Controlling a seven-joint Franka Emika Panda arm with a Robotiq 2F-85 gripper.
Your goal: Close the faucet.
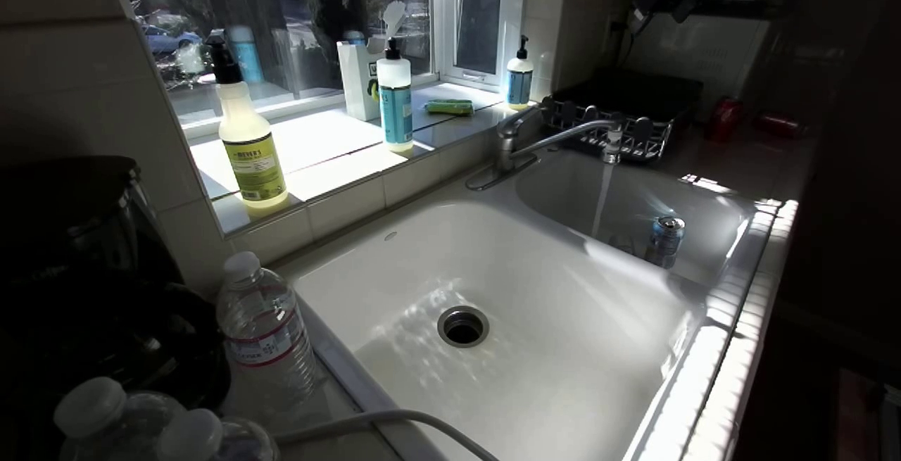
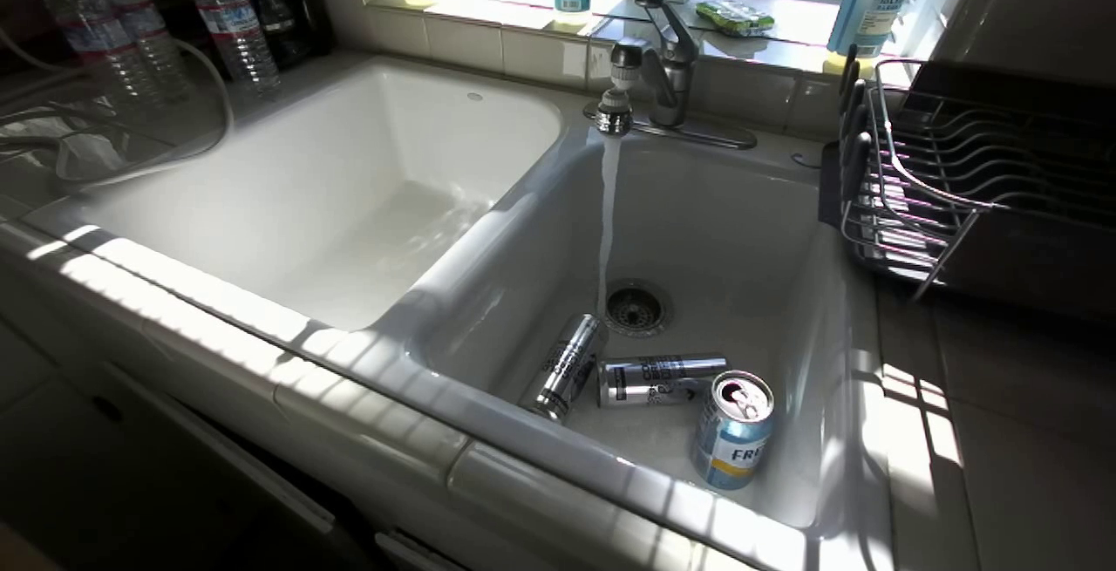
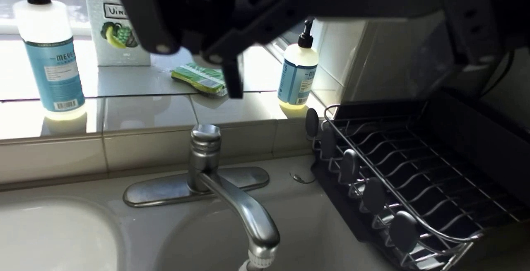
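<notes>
The chrome faucet [image 1: 504, 148] stands behind the divider of the double sink; it also shows in an exterior view [image 2: 670, 87] and the wrist view [image 3: 204, 159]. Its spout [image 3: 248, 211] reaches over the basin beside the rack. A water stream [image 2: 609, 205] runs from the outlet into that basin. The short lever handle [image 2: 670, 22] tilts up over the body, pointing toward the sink front. My gripper [image 3: 348, 68] is open and empty, its fingers spread wide at the top of the wrist view, above and apart from the faucet. It also shows in an exterior view [image 1: 659, 17], high over the rack.
A dish rack [image 3: 393, 171] stands right beside the faucet. Soap bottles [image 3: 298, 76], a white pitcher [image 3: 120, 43] and a green sponge pack [image 3: 198, 78] are on the sill. A drink can and two silver cylinders are in the running basin. Water bottles [image 1: 266, 338] stand beside the far basin.
</notes>
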